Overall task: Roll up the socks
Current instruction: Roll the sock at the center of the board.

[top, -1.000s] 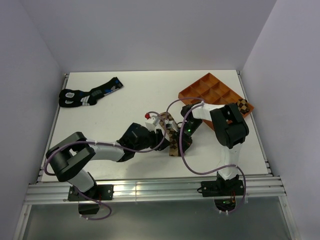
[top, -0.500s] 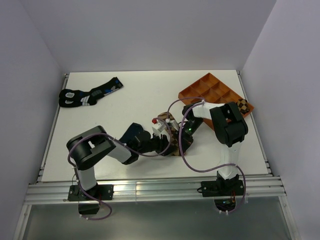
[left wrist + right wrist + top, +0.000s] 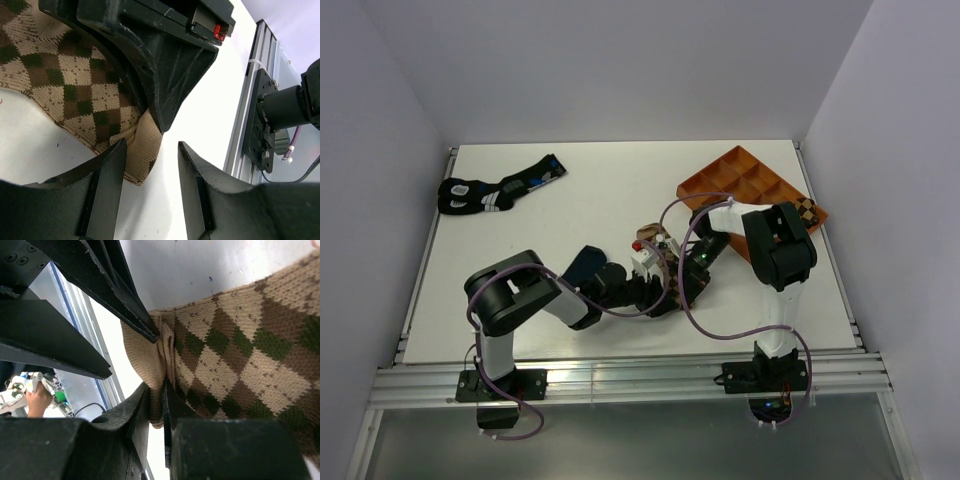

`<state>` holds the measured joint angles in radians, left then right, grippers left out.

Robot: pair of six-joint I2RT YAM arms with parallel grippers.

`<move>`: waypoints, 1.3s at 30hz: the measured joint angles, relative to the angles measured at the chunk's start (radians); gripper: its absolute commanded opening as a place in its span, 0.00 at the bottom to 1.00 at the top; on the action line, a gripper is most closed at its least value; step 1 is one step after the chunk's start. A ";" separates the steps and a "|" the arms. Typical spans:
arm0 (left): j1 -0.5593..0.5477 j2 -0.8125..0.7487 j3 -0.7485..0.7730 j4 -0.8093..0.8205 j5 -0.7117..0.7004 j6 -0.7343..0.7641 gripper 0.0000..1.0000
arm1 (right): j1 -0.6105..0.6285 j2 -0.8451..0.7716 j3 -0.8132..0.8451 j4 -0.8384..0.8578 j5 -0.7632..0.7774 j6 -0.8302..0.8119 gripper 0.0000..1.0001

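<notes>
The tan sock [image 3: 70, 85] with dark argyle diamonds lies on the white table mid-front, its plain tan end [image 3: 142, 150] bunched. My right gripper [image 3: 162, 407] is shut on that end of the sock [image 3: 235, 350], the fabric pinched between both fingers. My left gripper [image 3: 150, 172] stands open just beside it; its left fingertip [image 3: 115, 155] touches the tan end, which pokes in between the fingers. From above, both grippers meet over the sock [image 3: 663, 262]. No other sock of the pair shows.
An orange compartment tray [image 3: 745, 180] sits at the back right, with a rolled argyle bundle [image 3: 807, 210] in its right corner. Black socks with blue and white markings [image 3: 495, 190] lie at the back left. The metal rail [image 3: 250, 125] marks the table's front edge.
My left arm has swung in and its gripper has slid toward the front edge, next to the right gripper, with its jaws spreading wider. The right gripper has kept its pinch on the sock.
</notes>
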<state>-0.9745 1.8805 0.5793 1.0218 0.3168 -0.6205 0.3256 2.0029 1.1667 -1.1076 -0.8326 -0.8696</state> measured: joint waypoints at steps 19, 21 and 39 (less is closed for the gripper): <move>-0.018 0.003 0.089 -0.164 -0.057 0.077 0.34 | -0.028 0.017 0.018 -0.040 0.001 -0.057 0.13; -0.019 0.003 0.104 -0.195 -0.064 0.083 0.28 | -0.032 0.018 0.018 -0.042 0.002 -0.061 0.14; -0.037 0.003 0.284 -0.546 -0.098 -0.005 0.00 | -0.044 -0.168 -0.093 0.117 0.082 0.063 0.53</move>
<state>-1.0115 1.8835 0.8631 0.4759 0.2192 -0.6258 0.2813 1.8351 1.0737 -0.9905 -0.7502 -0.8070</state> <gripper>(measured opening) 0.043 0.514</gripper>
